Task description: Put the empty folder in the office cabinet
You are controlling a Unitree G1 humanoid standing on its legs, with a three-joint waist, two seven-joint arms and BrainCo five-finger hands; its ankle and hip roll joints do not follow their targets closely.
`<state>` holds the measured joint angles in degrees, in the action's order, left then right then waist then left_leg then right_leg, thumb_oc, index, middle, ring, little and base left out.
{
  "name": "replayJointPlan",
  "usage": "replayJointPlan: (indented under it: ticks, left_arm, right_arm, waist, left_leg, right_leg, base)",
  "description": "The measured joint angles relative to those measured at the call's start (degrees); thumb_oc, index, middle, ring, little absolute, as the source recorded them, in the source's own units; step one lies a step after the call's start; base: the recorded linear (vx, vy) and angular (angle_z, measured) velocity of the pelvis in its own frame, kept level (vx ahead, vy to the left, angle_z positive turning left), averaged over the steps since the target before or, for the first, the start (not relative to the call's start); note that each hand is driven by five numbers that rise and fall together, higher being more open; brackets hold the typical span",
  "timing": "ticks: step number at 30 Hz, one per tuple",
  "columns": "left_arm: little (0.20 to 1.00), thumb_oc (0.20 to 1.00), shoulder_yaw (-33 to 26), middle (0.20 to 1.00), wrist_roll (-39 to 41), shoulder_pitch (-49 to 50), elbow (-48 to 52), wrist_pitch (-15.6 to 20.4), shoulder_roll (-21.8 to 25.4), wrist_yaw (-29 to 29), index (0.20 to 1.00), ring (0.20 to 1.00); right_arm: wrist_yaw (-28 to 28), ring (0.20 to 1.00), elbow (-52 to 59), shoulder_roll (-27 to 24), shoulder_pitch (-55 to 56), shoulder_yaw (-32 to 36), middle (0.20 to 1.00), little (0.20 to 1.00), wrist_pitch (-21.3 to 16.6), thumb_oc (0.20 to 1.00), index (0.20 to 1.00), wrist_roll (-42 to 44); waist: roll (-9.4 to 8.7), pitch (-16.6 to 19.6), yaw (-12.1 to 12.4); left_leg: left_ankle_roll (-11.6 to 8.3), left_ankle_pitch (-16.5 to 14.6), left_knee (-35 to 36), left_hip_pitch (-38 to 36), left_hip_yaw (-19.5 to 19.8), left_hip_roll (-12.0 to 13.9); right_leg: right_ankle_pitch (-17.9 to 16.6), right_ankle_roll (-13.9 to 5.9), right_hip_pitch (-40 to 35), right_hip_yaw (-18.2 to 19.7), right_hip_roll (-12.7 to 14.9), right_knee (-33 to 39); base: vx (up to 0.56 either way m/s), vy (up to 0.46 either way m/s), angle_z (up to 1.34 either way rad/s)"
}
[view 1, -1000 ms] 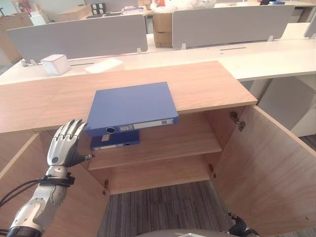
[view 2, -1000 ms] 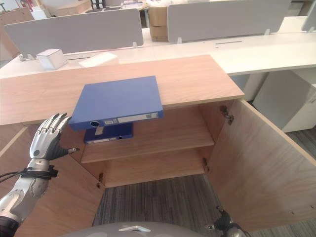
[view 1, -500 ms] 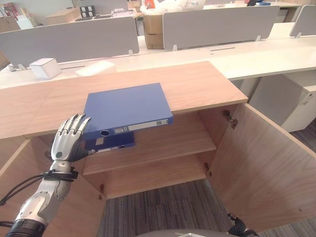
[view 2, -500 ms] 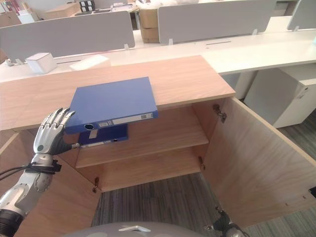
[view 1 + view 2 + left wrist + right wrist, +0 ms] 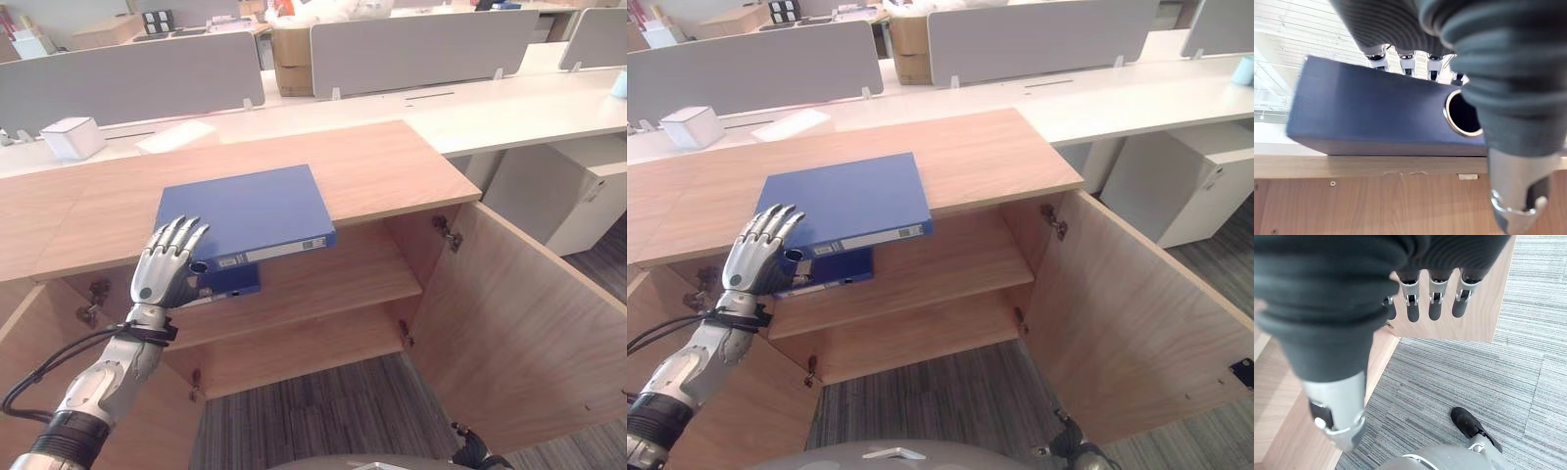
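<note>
A blue folder (image 5: 245, 209) lies flat on the wooden cabinet top (image 5: 392, 166), its labelled spine jutting over the front edge. A second blue folder (image 5: 233, 283) lies on the upper shelf (image 5: 323, 286) just beneath it. My left hand (image 5: 167, 264) is raised at the left end of the top folder's spine, fingers straight and spread. In the left wrist view its fingers (image 5: 1408, 63) reach over the folder (image 5: 1371, 112), with the thumb (image 5: 1518, 196) under the spine by the ring hole. My right hand (image 5: 1432, 303) hangs open low beside the right door, above the carpet.
Both cabinet doors stand open: the right door (image 5: 519, 333) swings far out, the left door (image 5: 29, 372) is beside my left arm. A lower shelf (image 5: 304, 348) sits beneath. Behind the cabinet is a white desk with a white box (image 5: 71, 137), paper (image 5: 176, 137) and grey dividers (image 5: 421, 44).
My left hand has moved right from beside the cabinet opening to the top folder's spine. The whole picture has shifted, so the camera moved too. The folders lie as before.
</note>
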<state>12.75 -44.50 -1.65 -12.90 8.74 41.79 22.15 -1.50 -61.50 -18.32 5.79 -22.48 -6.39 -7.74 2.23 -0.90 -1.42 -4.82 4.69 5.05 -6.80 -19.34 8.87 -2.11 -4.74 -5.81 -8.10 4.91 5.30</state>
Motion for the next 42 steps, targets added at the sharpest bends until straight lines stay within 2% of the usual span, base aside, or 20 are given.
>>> replayJointPlan:
  ticks: [7,9,14,15,16,17,18,26,29,35,38,40,41,42]
  left_arm:
    - [1.000,1.000,1.52,1.000,-1.99,-1.59,-3.54,-1.03,-0.19,1.58,1.000,1.000]
    - [1.000,1.000,3.75,1.000,-2.01,-5.45,-8.71,-2.10,-0.30,2.83,1.000,1.000]
    - [1.000,1.000,5.54,1.000,-1.91,-8.54,-14.56,-3.43,-0.61,4.27,1.000,1.000]
    - [0.667,0.667,5.84,0.667,-1.91,-9.48,-16.70,-3.63,-1.07,4.35,0.667,0.667]
    - [0.442,0.442,5.86,0.442,-1.85,-10.31,-18.05,-3.91,-1.57,4.60,0.442,0.442]
    - [0.442,0.442,5.86,0.442,-1.85,-10.31,-18.05,-3.91,-1.57,4.60,0.442,0.442]
    - [0.200,0.200,6.26,0.200,-1.75,-12.17,-19.32,-4.50,-1.87,5.27,0.200,0.200]
    - [0.200,0.200,5.97,0.200,-0.72,-13.31,-16.64,-5.09,-1.82,6.29,0.200,0.200]
    - [0.200,0.200,4.52,0.200,-0.56,-13.17,-12.65,-4.81,-1.49,6.00,0.200,0.200]
    - [0.200,0.200,0.32,0.200,3.30,-10.48,-5.96,-3.01,-0.77,3.85,0.200,0.200]
    - [0.200,0.200,-2.44,0.200,8.02,-8.75,0.47,-0.78,0.36,1.95,0.200,0.200]
    - [0.200,0.200,-6.79,0.200,12.16,-5.16,7.48,0.94,0.33,-0.88,0.200,0.200]
    - [0.200,0.200,-6.79,0.200,12.16,-5.16,7.48,0.94,0.33,-0.88,0.200,0.200]
    - [0.200,0.200,-9.29,0.200,15.78,-2.64,11.54,2.30,-0.10,-2.20,0.200,0.200]
  right_arm:
    - [0.44,1.000,0.03,0.47,-0.34,-0.12,1.000,1.000,-0.06,1.000,1.000,0.00]
    - [0.54,1.000,-0.04,0.48,-0.34,-0.49,1.000,1.000,-0.04,1.000,1.000,0.00]
    - [0.89,1.000,-0.01,0.47,-0.26,-0.87,1.000,1.000,-0.28,1.000,1.000,0.00]
    - [0.89,1.000,0.01,0.47,-0.27,-1.10,1.000,1.000,-0.29,1.000,1.000,0.00]
    - [0.89,1.000,0.03,0.46,-0.25,-1.32,1.000,1.000,-0.33,1.000,1.000,0.00]
    - [0.89,1.000,0.03,0.46,-0.25,-1.32,1.000,1.000,-0.33,1.000,1.000,0.00]
    - [0.89,1.000,0.03,0.43,-0.30,-1.43,1.000,1.000,-0.40,1.000,1.000,0.00]
    - [0.89,1.000,0.03,0.41,-0.27,-2.19,1.000,1.000,-0.70,1.000,1.000,-0.01]
    - [0.88,1.000,0.19,0.41,-0.34,-2.18,1.000,1.000,-0.71,1.000,1.000,-0.01]
    - [0.88,1.000,0.66,0.40,-0.51,-2.19,1.000,1.000,-0.73,1.000,1.000,-0.01]
    - [0.84,1.000,0.71,0.42,-0.67,-2.13,1.000,1.000,-0.69,1.000,1.000,-0.01]
    - [0.78,1.000,0.81,0.40,-1.14,-1.87,1.000,1.000,-0.70,1.000,1.000,0.00]
    - [0.78,1.000,0.81,0.40,-1.14,-1.87,1.000,1.000,-0.70,1.000,1.000,0.00]
    - [0.70,1.000,1.09,0.35,-1.18,-1.76,1.000,1.000,-0.61,1.000,1.000,0.00]
  waist:
    - [-0.04,0.05,-1.27]
    - [0.02,0.09,-1.18]
    - [0.04,0.46,-1.70]
    - [0.02,0.83,-1.82]
    - [-0.08,1.25,-1.94]
    - [-0.08,1.25,-1.94]
    - [-0.19,1.72,-1.86]
    - [-0.14,1.85,-1.81]
    - [-0.11,1.82,-1.29]
    - [-0.20,1.63,-1.08]
    - [-0.47,0.66,-0.49]
    - [-0.72,0.06,-0.47]
    - [-0.72,0.06,-0.47]
    - [-0.82,-0.01,-0.15]
  left_leg:
    - [0.12,-0.16,0.00,-0.41,-0.83,0.02]
    - [0.12,-0.16,0.00,-0.47,-0.94,0.02]
    - [0.11,-0.17,0.00,-0.56,-1.19,0.01]
    - [0.11,-0.17,0.00,-0.53,-1.20,0.02]
    - [0.11,-0.18,0.01,-0.52,-1.22,0.01]
    - [0.11,-0.18,0.01,-0.52,-1.22,0.01]
    - [0.09,-0.19,0.01,-0.50,-1.24,0.01]
    - [0.06,-0.22,0.01,-0.47,-1.27,0.00]
    - [0.10,-0.24,0.02,-0.43,-1.23,-0.02]
    - [0.11,-0.23,0.01,0.03,-0.74,-0.05]
    - [0.11,-0.22,0.01,-0.05,-0.14,-0.14]
    - [0.11,-0.22,0.01,0.18,0.37,-0.14]
    - [0.11,-0.22,0.01,0.18,0.37,-0.14]
    - [0.11,-0.22,0.01,0.21,0.45,-0.14]
  right_leg:
    - [-0.17,-0.06,0.12,0.98,-0.07,0.00]
    - [-0.17,-0.15,0.12,1.09,-0.07,0.00]
    - [-0.24,-0.21,0.17,1.32,-0.06,0.00]
    - [-0.24,-0.20,0.22,1.32,-0.06,0.00]
    - [-0.23,-0.20,0.25,1.35,-0.07,0.00]
    - [-0.23,-0.20,0.25,1.35,-0.07,0.00]
    - [-0.24,-0.21,0.25,1.36,-0.06,-0.01]
    - [-0.29,-0.27,0.29,1.39,-0.01,0.00]
    - [-0.30,-0.27,0.27,1.33,0.01,-0.01]
    - [-0.51,0.04,0.21,0.90,0.05,-0.01]
    - [-0.51,0.03,-0.29,0.20,0.18,-0.01]
    - [-0.41,0.13,-0.32,-0.32,0.20,-0.01]
    - [-0.41,0.13,-0.32,-0.32,0.20,-0.01]
    - [-0.39,0.16,-0.36,-0.42,0.20,-0.02]
  base:
    - [0.01,0.006,-0.07]
    - [0.01,0.014,-0.03]
    - [0.00,0.004,-0.02]
    - [0.00,0.000,0.00]
    - [0.00,0.000,0.00]
    - [0.00,0.000,0.00]
    - [0.00,0.000,0.00]
    - [0.00,0.000,0.00]
    - [-0.01,0.010,0.00]
    - [-0.02,0.015,0.04]
    - [-0.03,0.018,0.10]
    - [-0.02,0.013,0.11]
    - [-0.01,0.007,0.06]
    - [0.00,0.002,0.04]
